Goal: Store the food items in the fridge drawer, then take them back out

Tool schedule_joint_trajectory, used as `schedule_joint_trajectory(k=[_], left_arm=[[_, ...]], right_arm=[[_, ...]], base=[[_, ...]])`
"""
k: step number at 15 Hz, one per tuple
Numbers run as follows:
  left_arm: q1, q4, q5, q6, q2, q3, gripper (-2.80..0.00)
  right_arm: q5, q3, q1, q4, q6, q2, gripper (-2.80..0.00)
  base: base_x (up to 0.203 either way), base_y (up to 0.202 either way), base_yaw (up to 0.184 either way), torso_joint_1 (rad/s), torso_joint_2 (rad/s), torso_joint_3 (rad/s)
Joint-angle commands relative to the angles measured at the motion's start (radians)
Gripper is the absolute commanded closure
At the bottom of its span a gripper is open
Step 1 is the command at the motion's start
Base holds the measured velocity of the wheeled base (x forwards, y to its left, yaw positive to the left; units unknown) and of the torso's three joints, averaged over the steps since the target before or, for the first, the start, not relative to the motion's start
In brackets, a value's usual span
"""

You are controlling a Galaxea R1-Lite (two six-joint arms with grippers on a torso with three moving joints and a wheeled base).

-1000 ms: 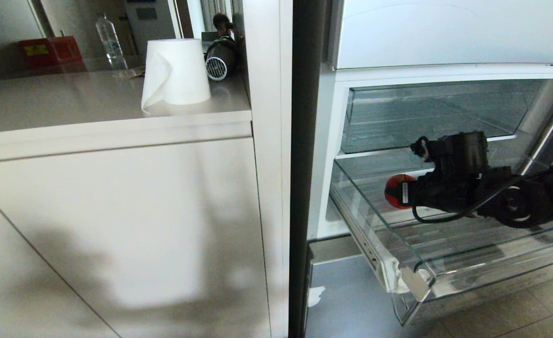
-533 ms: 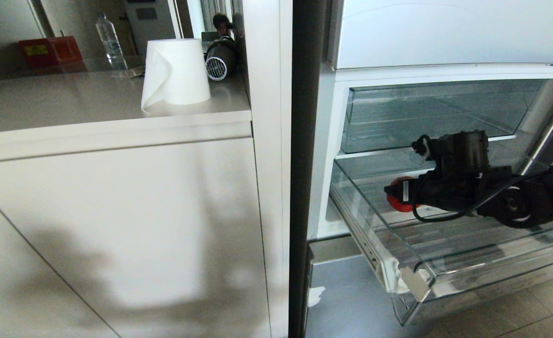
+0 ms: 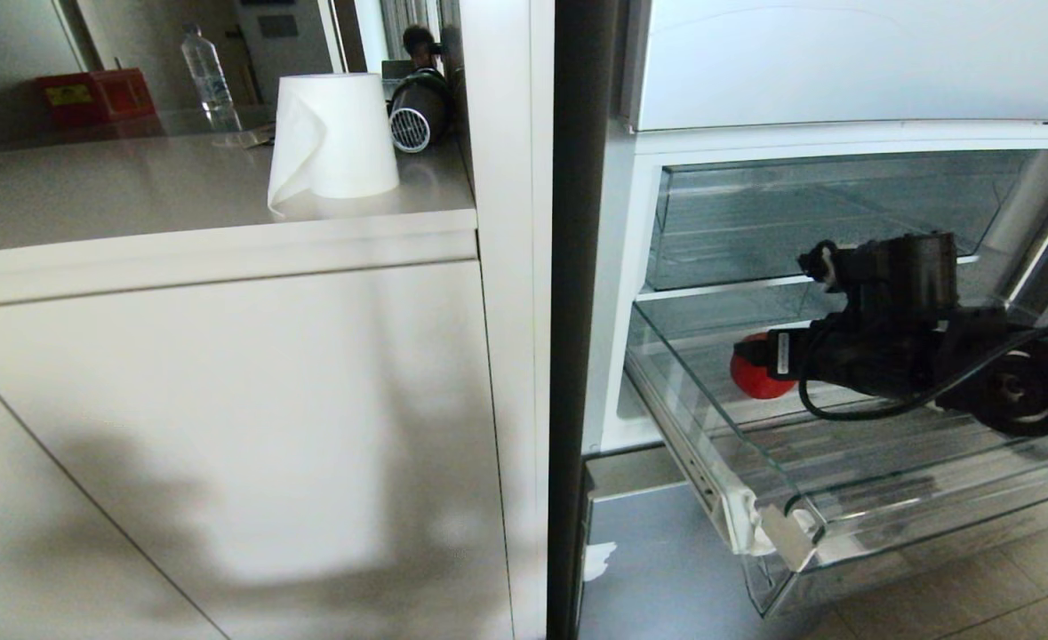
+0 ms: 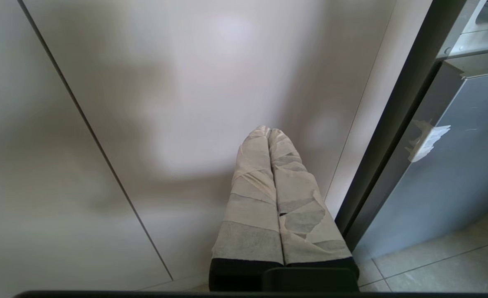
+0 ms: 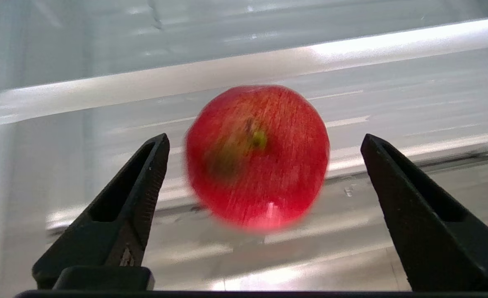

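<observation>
Apple (image 5: 257,155), red, one in view: lies inside the drawer (image 3: 781,533), toward its rear left, free of any grip. Drawer: clear plastic, pulled out of the fridge (image 3: 844,62), white tape (image 3: 741,520) at its front left corner. Right hand (image 5: 264,142): inside the drawer, just short of the apple, released, fingers (image 5: 144,174) spread wide to either side of the fruit without touching it. Upper drawer (image 3: 808,213): clear, pushed in. Left hand (image 4: 268,136): parked low in front of the cabinet door (image 4: 186,82), tape-wrapped fingers pressed together, clenched on nothing. Bench (image 3: 132,191), left of the fridge: paper roll (image 3: 335,133), water bottle (image 3: 206,76), red box (image 3: 92,93).
</observation>
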Motion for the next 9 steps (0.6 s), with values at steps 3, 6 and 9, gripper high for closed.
schedule_joint_trajectory(k=[3, 6, 9], left_arm=[[0.0, 0.0, -0.001, 0.0, 0.0, 0.0, 0.0], [0.0, 0.0, 0.0, -0.002, 0.0, 0.0, 0.0], [0.0, 0.0, 0.001, 0.0, 0.0, 0.0, 0.0]], right_arm=[[0.0, 0.132, 0.034, -0.001, 0.001, -0.218, -2.8], [0.002, 0.262, 0.052, -0.002, 0.005, -0.486, 0.0], [0.016, 0.413, 0.06, -0.003, 0.006, -0.816, 0.0]], base=[[0.0, 0.0, 0.0, 0.0, 0.0, 0.0], [0.0, 0.0, 0.0, 0.0, 0.0, 0.0], [0.0, 0.0, 0.0, 0.0, 0.0, 0.0]])
